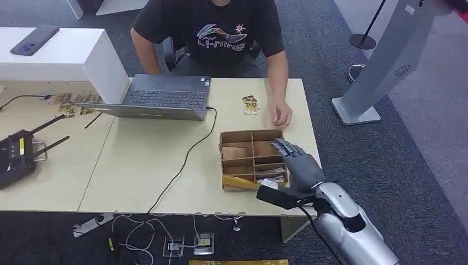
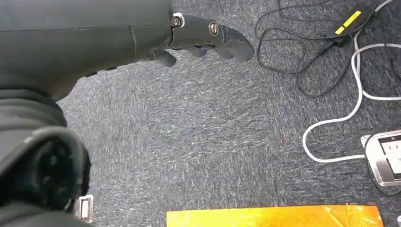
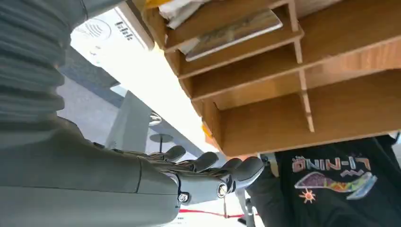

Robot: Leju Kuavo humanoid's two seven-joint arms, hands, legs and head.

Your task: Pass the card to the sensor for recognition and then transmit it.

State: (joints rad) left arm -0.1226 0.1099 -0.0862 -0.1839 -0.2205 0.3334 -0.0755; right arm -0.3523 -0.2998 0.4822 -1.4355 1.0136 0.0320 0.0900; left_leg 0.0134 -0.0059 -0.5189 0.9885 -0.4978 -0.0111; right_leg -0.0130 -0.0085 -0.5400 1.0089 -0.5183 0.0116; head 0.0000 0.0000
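The right hand has its fingers stretched out flat and holds nothing. It hangs over the right side of the box. The box sits on the table. A card lies in one slot of the box. A person's hand rests on the table just behind the box. The left hand hangs over the carpet, fingers loosely bent, holding nothing.
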